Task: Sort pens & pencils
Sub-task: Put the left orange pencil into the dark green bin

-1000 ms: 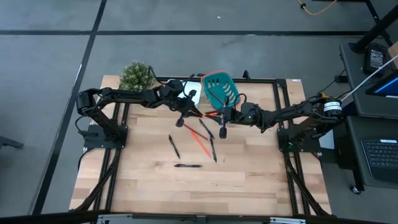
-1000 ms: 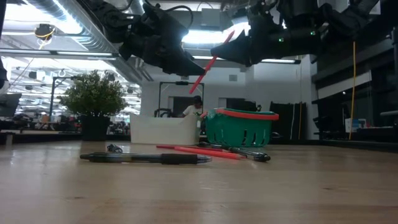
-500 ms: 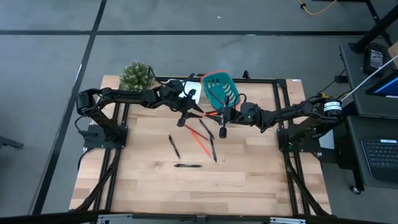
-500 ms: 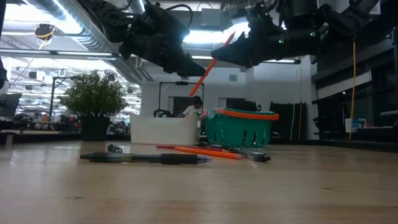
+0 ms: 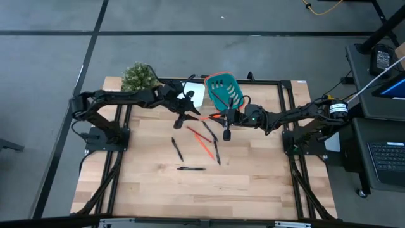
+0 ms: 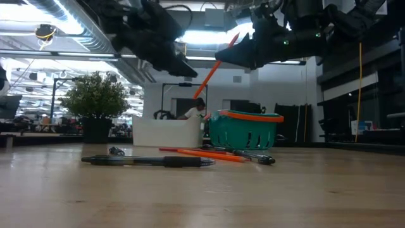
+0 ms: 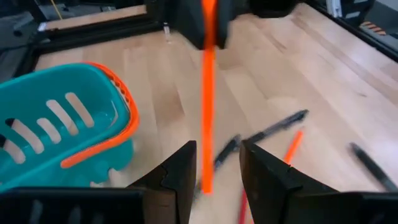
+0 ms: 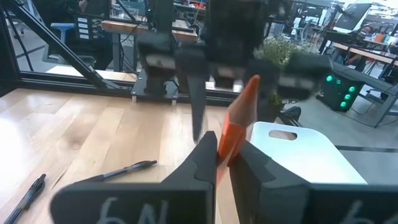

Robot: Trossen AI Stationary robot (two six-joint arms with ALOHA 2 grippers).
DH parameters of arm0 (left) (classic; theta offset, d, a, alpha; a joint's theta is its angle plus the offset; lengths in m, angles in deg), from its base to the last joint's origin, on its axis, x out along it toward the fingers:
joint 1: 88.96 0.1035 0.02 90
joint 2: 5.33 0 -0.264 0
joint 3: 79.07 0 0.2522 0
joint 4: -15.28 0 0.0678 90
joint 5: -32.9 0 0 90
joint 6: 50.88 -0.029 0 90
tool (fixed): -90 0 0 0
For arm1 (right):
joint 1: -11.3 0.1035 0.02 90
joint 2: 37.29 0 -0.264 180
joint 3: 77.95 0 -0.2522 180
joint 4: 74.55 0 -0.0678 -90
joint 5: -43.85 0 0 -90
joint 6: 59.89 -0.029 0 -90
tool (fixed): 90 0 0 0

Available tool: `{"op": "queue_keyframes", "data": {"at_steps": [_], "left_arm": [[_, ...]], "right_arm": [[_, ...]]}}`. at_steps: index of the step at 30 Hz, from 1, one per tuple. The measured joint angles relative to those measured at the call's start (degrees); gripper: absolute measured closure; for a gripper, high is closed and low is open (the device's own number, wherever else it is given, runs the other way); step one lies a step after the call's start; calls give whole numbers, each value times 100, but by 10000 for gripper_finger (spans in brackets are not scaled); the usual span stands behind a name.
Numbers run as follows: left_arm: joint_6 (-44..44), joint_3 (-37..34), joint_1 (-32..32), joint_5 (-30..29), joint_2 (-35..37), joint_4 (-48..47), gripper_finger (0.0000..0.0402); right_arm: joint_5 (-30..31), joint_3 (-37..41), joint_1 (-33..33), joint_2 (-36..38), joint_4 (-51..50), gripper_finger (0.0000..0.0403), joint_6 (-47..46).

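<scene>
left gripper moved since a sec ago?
Yes. The left gripper has let go of the pencil and pulled back left, away from the teal basket. The right gripper holds the pencil.

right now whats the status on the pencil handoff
Right end effector shut on pencil, held above table. Left end effector open, just let go, backing off. Pens and pencils loose on table below.

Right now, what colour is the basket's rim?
Orange, on the teal basket; the left wrist view shows it best.
</scene>
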Motion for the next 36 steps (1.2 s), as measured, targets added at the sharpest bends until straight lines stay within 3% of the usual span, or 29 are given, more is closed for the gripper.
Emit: {"op": "queue_keyframes", "data": {"at_steps": [9, 15, 21, 30, 36], "left_arm": [[-144, 0, 18, -28, 883, -1232, 285], [-150, -154, 20, -131, 999, -1386, 285], [-295, -332, 82, -120, 1025, -1185, 285], [-253, -839, 438, 7, 1383, -680, 285], [-244, -1279, 690, 82, 1856, -196, 285]], "right_arm": [[53, 0, -15, 103, -301, 377, 22], [340, 0, -15, 727, -1039, 377, 36], [656, 0, -96, 1240, -1908, 377, 9], [666, 0, -440, 1505, -2144, 377, 4], [1082, -2, -734, 1634, -2350, 377, -4]]}}
